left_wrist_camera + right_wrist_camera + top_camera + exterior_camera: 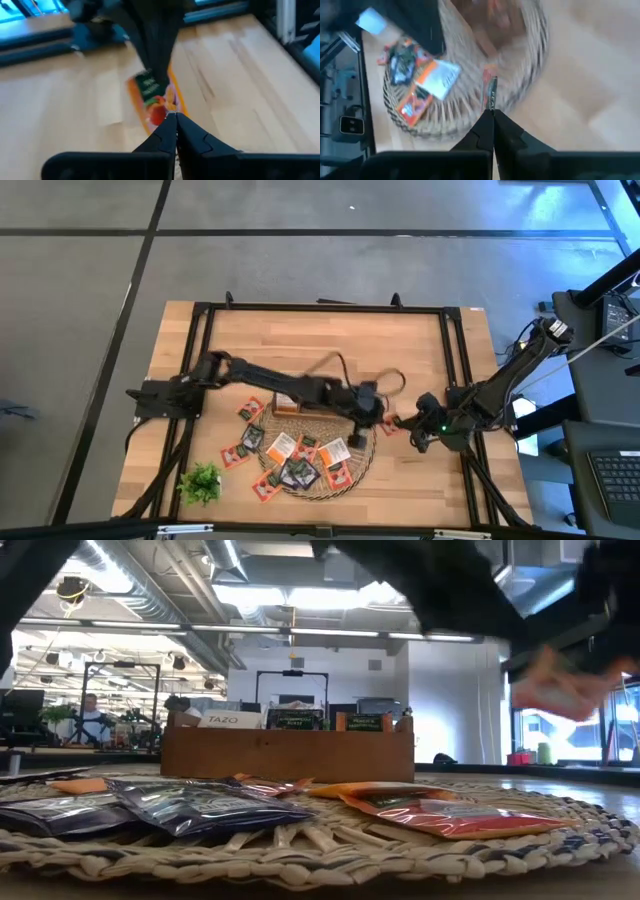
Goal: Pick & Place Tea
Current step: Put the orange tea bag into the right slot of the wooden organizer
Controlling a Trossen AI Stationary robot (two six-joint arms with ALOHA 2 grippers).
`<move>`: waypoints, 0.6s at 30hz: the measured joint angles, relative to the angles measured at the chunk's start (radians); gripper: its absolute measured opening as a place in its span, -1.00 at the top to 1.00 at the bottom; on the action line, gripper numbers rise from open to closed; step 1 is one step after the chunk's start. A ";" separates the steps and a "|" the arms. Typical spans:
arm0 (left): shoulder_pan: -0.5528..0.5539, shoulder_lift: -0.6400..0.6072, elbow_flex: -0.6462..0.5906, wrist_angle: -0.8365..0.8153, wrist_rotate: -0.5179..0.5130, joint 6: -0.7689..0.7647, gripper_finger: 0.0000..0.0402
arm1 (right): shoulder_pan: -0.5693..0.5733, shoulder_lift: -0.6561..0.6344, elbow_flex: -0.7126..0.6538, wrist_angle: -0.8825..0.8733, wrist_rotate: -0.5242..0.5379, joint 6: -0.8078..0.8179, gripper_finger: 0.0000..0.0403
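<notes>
Right gripper (492, 114) first: pressed together on a red-orange sachet (490, 92), seen edge-on past the fingertips and lifted clear of the table (420, 340), just beside the right rim of the wicker mat (318, 494). Meets the left gripper (175, 120) there, also pressed together, tips right at the sachet's near edge. Looks like a hand-over between the two, or possibly a shared pinch; cannot tell from these views whether the left tips actually have hold of the foil.

To do it well: hold the right pinch firm until the left one surely has a corner, then release one side only. Avoid pulling both ways, since thin foil would likely tear or slip. Carry level toward the wooden tray (287, 405) at the mat's far side, and drop into a slot standing on edge.

Hard to make out: the finer print on the sachet, lost in blur. From table height, shows only as an orange smear (555, 685) under dark arm shapes. Tray slots mostly hidden from above by the left arm. Other sachets (300, 460) lie scattered on the mat, some overlapping.
</notes>
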 joint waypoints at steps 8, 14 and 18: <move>0.067 -0.295 -0.256 0.018 0.146 -0.115 0.99 | -0.213 0.029 0.214 -0.028 -0.030 -0.499 0.98; 0.044 -0.520 -0.606 0.320 0.141 -0.235 0.99 | -0.430 0.094 0.323 -0.031 -0.251 -0.774 0.98; 0.018 -0.652 -0.792 0.498 0.088 -0.283 0.99 | -0.555 0.192 0.406 -0.029 -0.400 -0.870 0.98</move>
